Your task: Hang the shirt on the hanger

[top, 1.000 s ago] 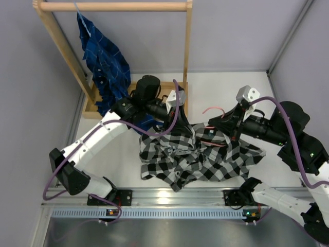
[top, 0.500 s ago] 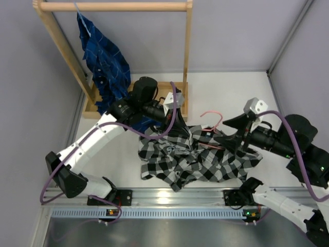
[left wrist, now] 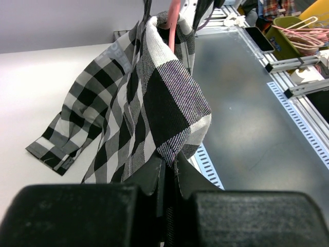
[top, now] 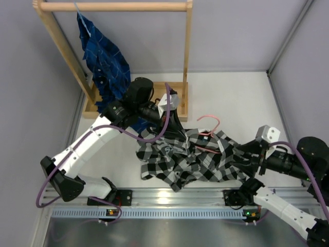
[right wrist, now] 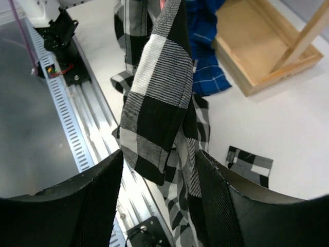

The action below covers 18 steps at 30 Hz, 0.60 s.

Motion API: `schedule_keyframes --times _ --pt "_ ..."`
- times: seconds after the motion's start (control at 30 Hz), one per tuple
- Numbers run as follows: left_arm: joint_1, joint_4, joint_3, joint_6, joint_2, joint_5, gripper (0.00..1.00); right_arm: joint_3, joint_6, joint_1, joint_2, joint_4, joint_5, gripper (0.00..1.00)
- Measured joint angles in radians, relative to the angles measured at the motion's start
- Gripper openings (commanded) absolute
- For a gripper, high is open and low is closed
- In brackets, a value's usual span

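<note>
1. You had the left gripper pressed shut on an edge fold of the checked shirt. It held that fold up off the white table, while the rest of the cloth lay bunched between the two arms.
2. The pink wire hanger hung in the air with the shirt, with its hook poking out clear and its body running into the cloth. In the left wrist view a pink wire rose inside the raised fold. You could not tell how far the hanger's shoulders were seated.
3. Your right gripper stood spread. A drooping checked fold hung between its fingers, but nothing was clamped.
4. The step looked like drawing the shirt over the hanger's second shoulder. It called for a firm, high left pinch so the opening was taut. The right fingers needed to close on a single layer near the opposite edge, not on a wad.
5. You needed to pull along the wire, not across it. A hard tug would probably have pulled the light hanger askew in the air or popped the wire out. A shallow bite on cloth this thin would likely have slipped.
</note>
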Motion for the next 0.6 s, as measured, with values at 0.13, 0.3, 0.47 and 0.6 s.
schedule_keyframes --times 0.13,0.3,0.47,0.6 --pt "0.000 -0.002 0.000 -0.002 -0.006 0.030 0.00 -0.032 -0.014 0.000 0.042 0.005 -0.060 0.48" --pt "0.000 -0.002 0.000 -0.001 -0.018 0.049 0.00 -0.036 -0.032 0.000 0.106 0.029 -0.098 0.43" --pt "0.000 -0.003 0.000 0.002 -0.031 0.054 0.00 -0.048 -0.053 0.000 0.137 0.040 -0.110 0.01" --pt "0.005 -0.003 0.001 0.002 -0.033 0.046 0.00 -0.049 -0.058 0.000 0.134 0.044 -0.124 0.00"
